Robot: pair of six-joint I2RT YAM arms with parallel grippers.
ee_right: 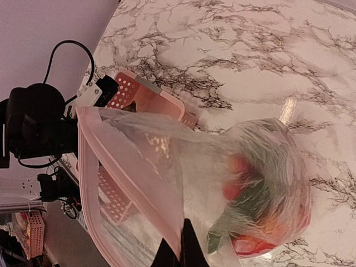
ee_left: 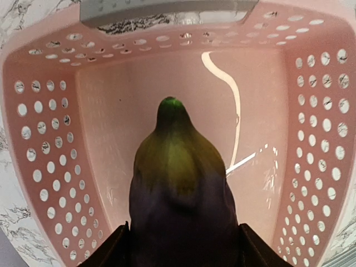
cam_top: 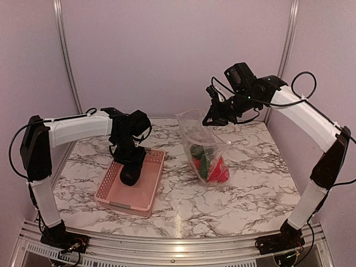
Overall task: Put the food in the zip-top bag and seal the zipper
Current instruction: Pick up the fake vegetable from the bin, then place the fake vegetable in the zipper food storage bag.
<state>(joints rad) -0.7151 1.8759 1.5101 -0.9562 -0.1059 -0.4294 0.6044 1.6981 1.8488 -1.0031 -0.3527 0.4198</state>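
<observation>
The zip-top bag [cam_top: 201, 142] stands right of centre on the table [cam_top: 261, 183], its mouth lifted up and hanging open; the food [cam_top: 210, 167], red and green pieces, lies heaped at its bottom, which rests on the surface. The zipper [ee_right: 139, 189] shows as a pale pink strip along the mouth edge, not joined. My right gripper [cam_top: 214, 118] is pressed together on the upper edge of the bag and holds it above the table. To the left, well apart from the bag, I see the pink basket [cam_top: 151, 189] with its perforated walls. My left gripper [cam_top: 132, 169] reaches down into it and pinches the eggplant [ee_left: 181, 194], dark purple with a green tip; the fingers [ee_left: 108, 253] lie against its two sides. The table is white marble with dark grey veins; the walls [cam_top: 167, 50] behind are plain pale lilac, with metal posts [cam_top: 64, 55] in the far corners and a metal rail [cam_top: 167, 245] along the near edge.
</observation>
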